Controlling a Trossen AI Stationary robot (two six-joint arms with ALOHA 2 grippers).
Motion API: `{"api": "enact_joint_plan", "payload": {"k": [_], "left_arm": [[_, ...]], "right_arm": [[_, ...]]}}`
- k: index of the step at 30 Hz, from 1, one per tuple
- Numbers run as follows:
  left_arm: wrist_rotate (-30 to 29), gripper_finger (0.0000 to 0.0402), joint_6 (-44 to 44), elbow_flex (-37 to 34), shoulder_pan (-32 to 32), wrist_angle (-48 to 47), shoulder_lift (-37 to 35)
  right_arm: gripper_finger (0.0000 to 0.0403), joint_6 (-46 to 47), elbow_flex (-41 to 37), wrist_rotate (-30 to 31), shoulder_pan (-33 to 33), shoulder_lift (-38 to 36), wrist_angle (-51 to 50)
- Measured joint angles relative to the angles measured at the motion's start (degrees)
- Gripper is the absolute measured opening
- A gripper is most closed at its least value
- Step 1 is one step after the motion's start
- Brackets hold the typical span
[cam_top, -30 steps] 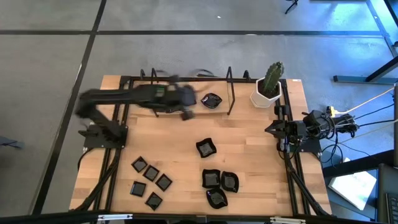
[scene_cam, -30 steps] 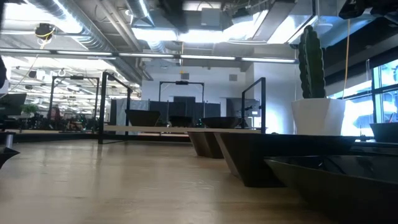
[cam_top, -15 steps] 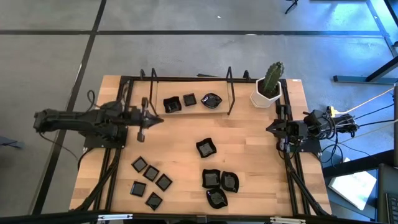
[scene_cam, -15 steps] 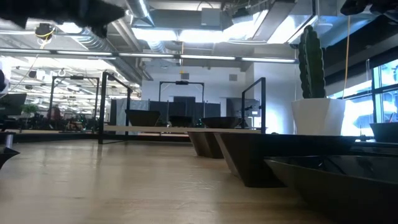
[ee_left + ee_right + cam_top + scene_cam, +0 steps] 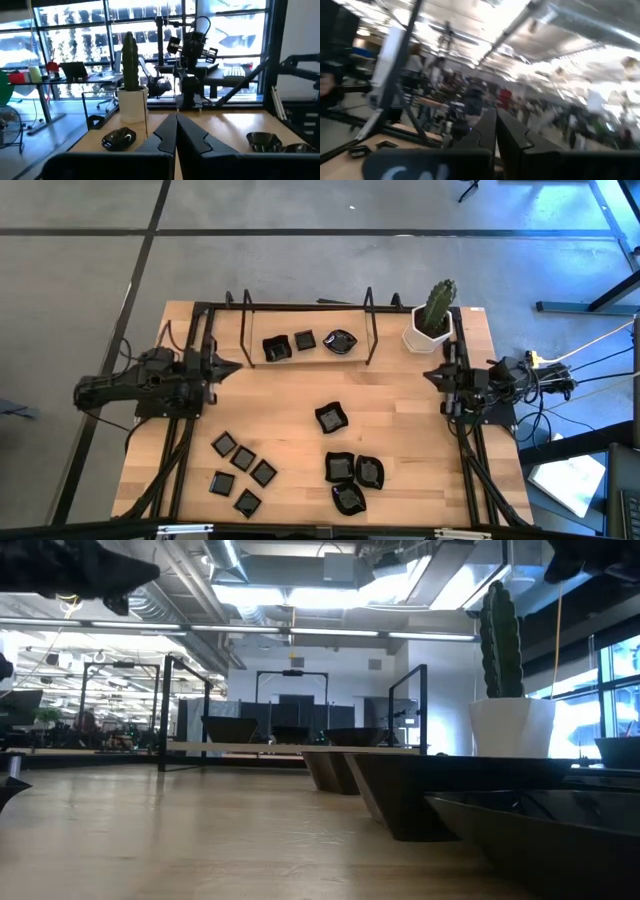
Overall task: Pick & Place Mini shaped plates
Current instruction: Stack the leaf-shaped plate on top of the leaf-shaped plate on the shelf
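Your left hand [image 5: 232, 366] is clenched on nothing, fingers [image 5: 172, 135] pressed together, pulled back at the left edge of the surface [image 5: 290, 420]. Your right hand [image 5: 432, 374] is likewise clenched and empty at the right edge, pointing inward.

The mini shaped plates [image 5: 345, 470] lie in three groups between your hands. Just ahead of the left hand and slightly toward the far rail, three sit in a row inside the black frame [image 5: 300, 308], the row's long axis running across toward the right hand. Five little flat squares [image 5: 240, 475] lie nearer the front edge, most turned corner-on like diamonds. Four wavy-edged ones cluster nearer the right hand's side, with no clear long axis.

The white cactus pot [image 5: 428, 332] stands close beside your right hand at the far corner. The frame's upright posts [image 5: 370, 325] stand between the row and the pot.
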Motion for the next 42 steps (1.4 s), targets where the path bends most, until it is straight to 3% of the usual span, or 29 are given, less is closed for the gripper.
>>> {"api": "enact_joint_plan", "payload": {"k": [6,12,15,21,27,34,42], "left_arm": [[-4.9,0.0006,2.5,-0.6,0.0,1.0,1.8],[-7.1,0.0004,4.7,-0.5,0.0,2.9,2.0],[-7.1,0.0005,4.2,-0.5,0.0,2.9,2.0],[-7.1,0.0008,3.2,-0.5,0.0,2.9,2.0],[-7.5,0.0004,3.1,-0.5,0.0,2.8,2.0],[-7.5,0.0007,3.1,-0.5,0.0,2.7,2.0],[-7.5,0.0007,3.4,-0.5,0.0,2.0,2.0]], "right_arm": [[0.0005,11.0,0.0,9.7,0.0,7.1,0.0],[0.0003,19.5,6.5,12.3,-0.2,27.4,-2.3],[0.0005,22.5,16.5,11.1,-0.2,40.4,-10.0],[0.0007,25.6,42.3,7.8,0.0,66.7,-35.3],[0.0008,18.3,62.8,-0.6,0.8,85.2,-49.3],[0.0058,12.7,77.7,-1.4,2.3,97.4,-56.1],[0.0143,7.1,80.2,-9.0,2.7,103.9,-61.9]]}}
